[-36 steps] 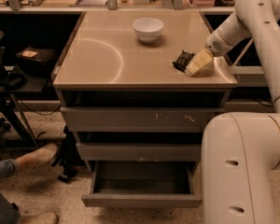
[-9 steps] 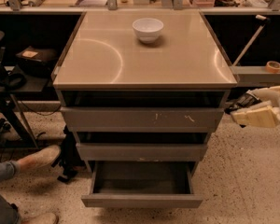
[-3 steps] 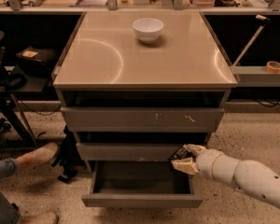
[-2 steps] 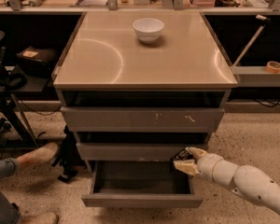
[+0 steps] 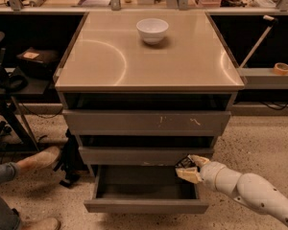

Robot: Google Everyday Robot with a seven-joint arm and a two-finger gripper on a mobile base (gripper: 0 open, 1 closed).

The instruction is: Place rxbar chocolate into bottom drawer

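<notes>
The bottom drawer (image 5: 146, 205) is pulled open at the foot of the cabinet, showing its dark grey tray floor. My gripper (image 5: 187, 167) reaches in from the lower right and hangs over the drawer's right rear corner. It is shut on the rxbar chocolate (image 5: 184, 162), a small black bar with pale lettering that sits just below the middle drawer's front.
A white bowl (image 5: 152, 30) stands at the back of the cabinet top (image 5: 149, 61). The scratched upper drawer front (image 5: 146, 122) and the middle drawer (image 5: 144, 155) are shut. A person's foot (image 5: 36, 159) and a stand (image 5: 9, 109) are at the left. A tape roll (image 5: 281, 68) lies on a right shelf.
My gripper carried the rxbar off the cabinet top, down the right side, and to the open bottom drawer. In the last second it has moved a little.
</notes>
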